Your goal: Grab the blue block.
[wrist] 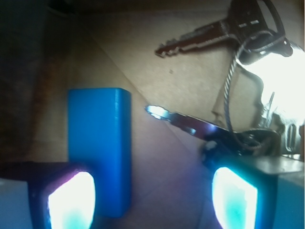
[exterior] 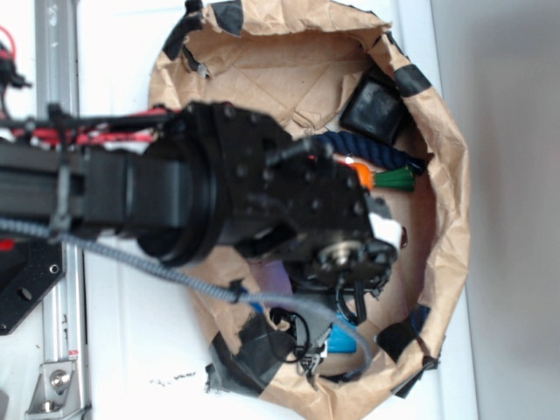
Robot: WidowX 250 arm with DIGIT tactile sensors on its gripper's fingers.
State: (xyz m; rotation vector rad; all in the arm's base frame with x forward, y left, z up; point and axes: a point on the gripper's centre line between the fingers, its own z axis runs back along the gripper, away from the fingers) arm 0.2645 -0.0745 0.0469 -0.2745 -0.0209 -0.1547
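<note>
The blue block (wrist: 100, 148) is a bright-blue slab lying on brown paper at the left of the wrist view, with its long side running away from me. My gripper (wrist: 152, 188) is open and empty. The left finger (wrist: 71, 200) stands just left of the block's near end and overlaps it. The right finger (wrist: 234, 200) stands far to the right, near the keys. Most of the gap between the fingers is bare paper. In the exterior view the gripper (exterior: 354, 258) hangs low inside the paper bowl, and the arm hides part of the block.
A bunch of keys (wrist: 190, 125) on a wire ring lies right of the block, with another key (wrist: 200, 37) farther off. A black square block (exterior: 374, 107), a navy rope (exterior: 367, 149) and a toy carrot (exterior: 389, 178) lie inside the crumpled paper bowl (exterior: 448, 201).
</note>
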